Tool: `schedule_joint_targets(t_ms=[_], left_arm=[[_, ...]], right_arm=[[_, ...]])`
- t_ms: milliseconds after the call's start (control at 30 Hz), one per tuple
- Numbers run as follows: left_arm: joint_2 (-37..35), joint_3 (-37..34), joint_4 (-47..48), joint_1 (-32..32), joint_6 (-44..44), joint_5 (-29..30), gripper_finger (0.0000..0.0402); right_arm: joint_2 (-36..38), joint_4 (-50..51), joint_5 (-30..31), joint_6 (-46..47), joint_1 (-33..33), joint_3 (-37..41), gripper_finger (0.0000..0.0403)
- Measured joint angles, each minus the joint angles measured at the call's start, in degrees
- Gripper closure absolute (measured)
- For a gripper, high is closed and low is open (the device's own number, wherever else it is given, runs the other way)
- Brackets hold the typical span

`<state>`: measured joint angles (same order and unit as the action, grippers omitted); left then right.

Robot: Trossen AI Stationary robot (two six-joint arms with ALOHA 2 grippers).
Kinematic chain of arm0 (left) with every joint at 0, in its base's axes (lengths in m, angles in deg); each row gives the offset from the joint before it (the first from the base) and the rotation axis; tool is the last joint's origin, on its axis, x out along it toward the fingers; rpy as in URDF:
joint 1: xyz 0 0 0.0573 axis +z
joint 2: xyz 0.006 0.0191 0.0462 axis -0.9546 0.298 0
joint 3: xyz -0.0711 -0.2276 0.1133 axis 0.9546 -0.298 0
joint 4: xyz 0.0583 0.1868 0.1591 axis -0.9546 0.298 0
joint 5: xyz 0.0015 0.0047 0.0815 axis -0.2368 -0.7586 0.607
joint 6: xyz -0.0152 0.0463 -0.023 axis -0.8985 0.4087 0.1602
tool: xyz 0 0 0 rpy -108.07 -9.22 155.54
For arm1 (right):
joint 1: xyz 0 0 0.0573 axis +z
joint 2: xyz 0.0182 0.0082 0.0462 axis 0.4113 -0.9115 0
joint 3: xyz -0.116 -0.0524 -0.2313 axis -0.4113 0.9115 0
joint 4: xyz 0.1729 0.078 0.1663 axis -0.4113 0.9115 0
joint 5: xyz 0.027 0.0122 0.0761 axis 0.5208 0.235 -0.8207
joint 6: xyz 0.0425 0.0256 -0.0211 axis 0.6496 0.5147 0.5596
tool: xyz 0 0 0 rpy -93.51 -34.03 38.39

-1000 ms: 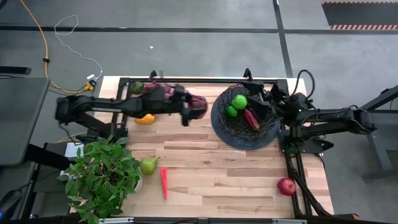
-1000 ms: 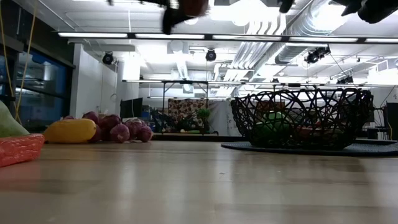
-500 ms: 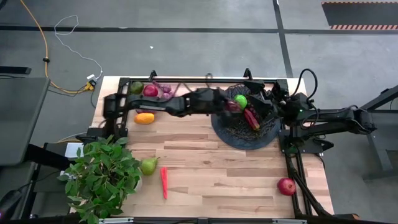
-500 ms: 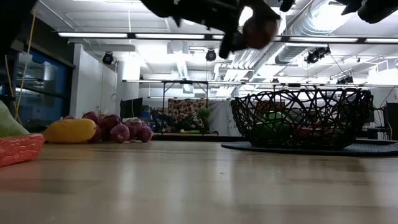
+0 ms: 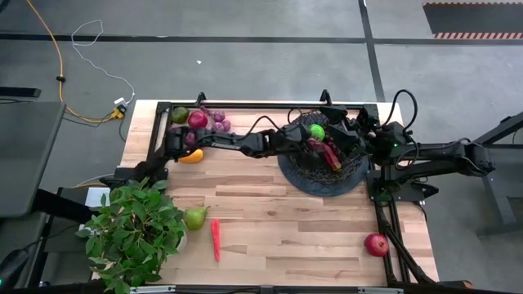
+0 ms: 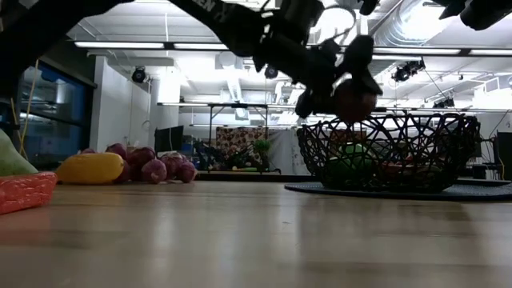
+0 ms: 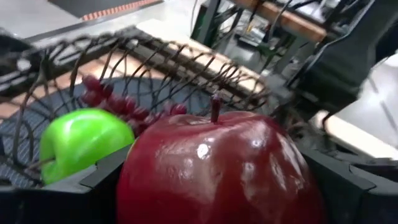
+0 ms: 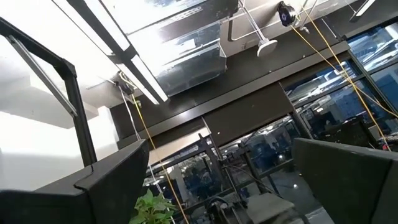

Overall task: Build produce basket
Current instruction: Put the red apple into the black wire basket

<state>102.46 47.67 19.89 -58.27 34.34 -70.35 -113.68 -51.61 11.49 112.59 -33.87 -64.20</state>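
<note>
1. Left gripper (image 6: 352,88) clamped on a glossy dark red apple (image 7: 217,168), a finger on either side of it; the left wrist view shows the stem pointing up. Arm stretched across the far part of the table, the claw hanging over the round black wire mesh basket (image 5: 356,171).
2. In the low view the apple (image 6: 354,100) hangs just above the basket's rim (image 6: 448,120), clear of the mesh.
3. Right gripper (image 8: 211,180) spread wide, holding nothing; its wrist camera looks up at the ceiling lights. Its arm sits at the basket's right side, by the table's right edge.
4. Basket stands at the far right of the light wooden plank table (image 5: 286,229). Inside: a bright green lime (image 5: 316,131) and a red chilli pepper (image 5: 329,155). The left wrist view also shows a green fruit (image 7: 78,143) and a string of small dark red grapes (image 7: 115,102) in there.
5. Far left corner: a bunch of purple-red onions, a red apple (image 5: 197,119), a green fruit (image 5: 179,114) and an orange fruit (image 5: 191,158), partly hidden under the left arm.
6. Near left edge: a leafy green potted plant (image 5: 135,233), a green pear (image 5: 195,217) just beside it, then a loose red chilli pepper (image 5: 216,239).
7. Near right corner: one more red apple (image 5: 376,244), alone.
</note>
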Motion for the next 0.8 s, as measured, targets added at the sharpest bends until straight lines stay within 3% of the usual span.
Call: schedule_joint_targets(t_ms=[800], left_arm=[[1.70,0.02,-0.09,0.22,1.54,0.37,0.0066]], right_arm=[[0.00,1.09,-0.02,0.02,-0.02,0.00,0.0025]])
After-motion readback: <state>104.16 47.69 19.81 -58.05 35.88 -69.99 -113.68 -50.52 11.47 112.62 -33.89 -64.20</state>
